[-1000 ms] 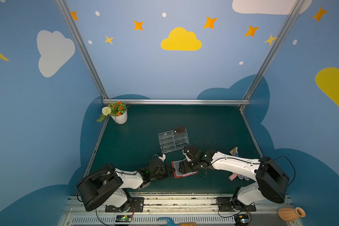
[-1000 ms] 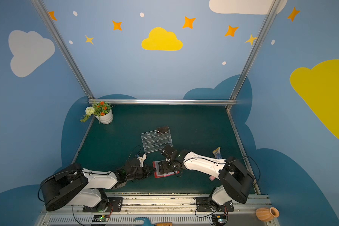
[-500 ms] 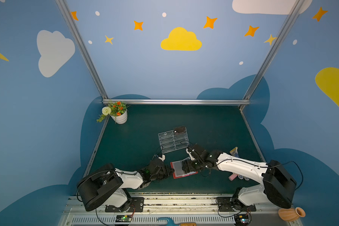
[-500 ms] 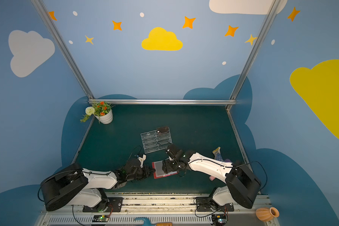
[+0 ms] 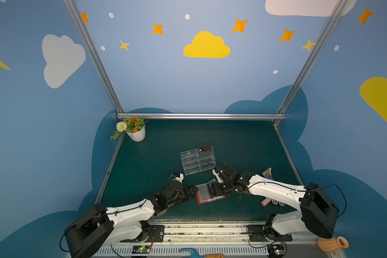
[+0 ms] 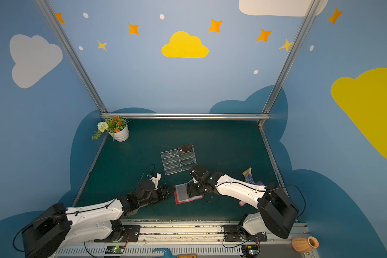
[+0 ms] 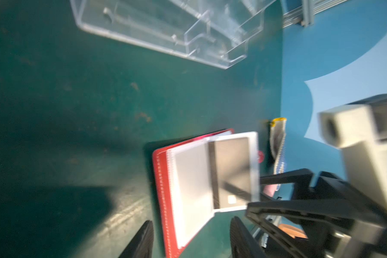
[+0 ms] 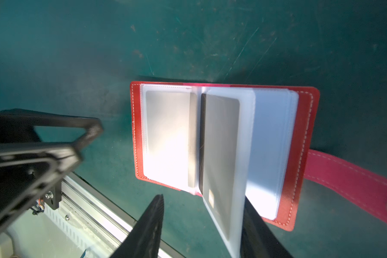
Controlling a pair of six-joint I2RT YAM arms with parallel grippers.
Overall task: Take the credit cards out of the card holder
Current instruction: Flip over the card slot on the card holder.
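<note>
In both top views, the red leather-like booklet card holder [image 5: 210,200] [image 6: 188,200] lies open on the dark green bench [image 5: 244,145], near its front edge. It is between the left end effector [image 5: 193,193] and the right end effector [image 5: 213,189]. One small dark card [image 5: 205,147] sits in the clear acrylic tiered stand [image 5: 194,163] behind it.

In the left wrist view, the left end effector [image 7: 191,222] has its jaws apart and grips nothing. A corner of the holder lies between them.

In the right wrist view, the right end effector [image 8: 201,198] is also open. One raised clear plastic sleeve page [image 8: 247,145] stands between its jaws, not clamped. A dark brown-black credit card [image 8: 219,145] sits inside this sleeve.

I judge the card to be light, stiff and slippery, and the sleeve soft. The best hold is probably a pinch on the card's edge at the sleeve mouth, while the other arm holds the cover down.
</note>
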